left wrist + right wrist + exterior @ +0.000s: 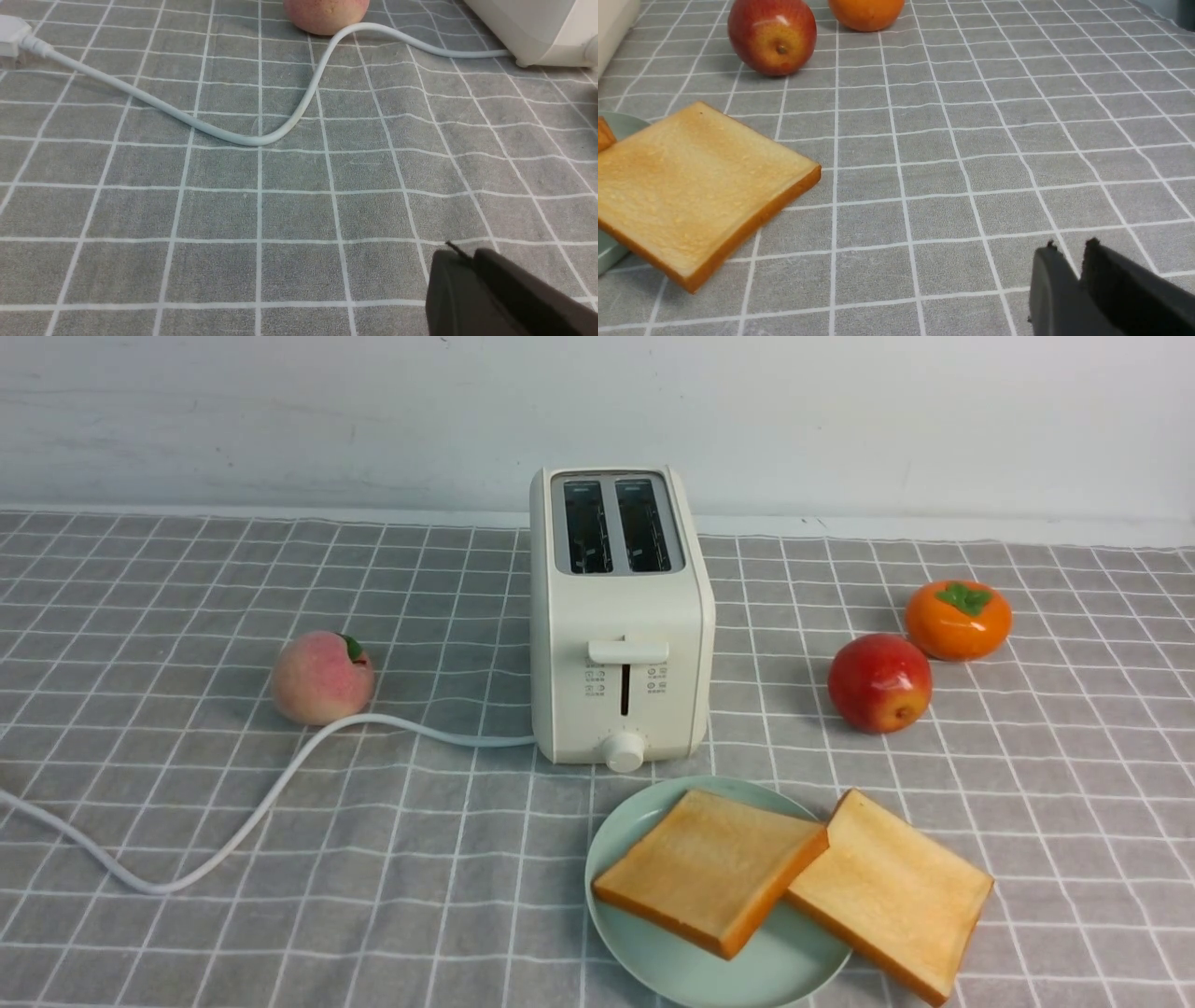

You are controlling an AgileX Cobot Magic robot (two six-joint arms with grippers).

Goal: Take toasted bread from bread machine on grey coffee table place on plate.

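Observation:
The cream-white bread machine [621,616] stands mid-table on the grey coffee table [420,896], and both its slots look empty. Just in front of it lies the pale green plate [747,971]. One slice of toasted bread [709,868] lies flat on the plate. The second slice [892,891] leans on the plate's right rim and reaches out over the cloth; it also shows in the right wrist view [691,186]. Neither arm shows in the front view. My left gripper [460,254] is shut and empty above bare cloth. My right gripper [1070,245] is part open and empty, to the right of the second slice.
A peach [322,677] sits left of the bread machine, with the white cord [280,784] curving past it to the left edge. A red apple [879,683] and an orange persimmon [958,620] sit to the right. A white wall runs behind the table.

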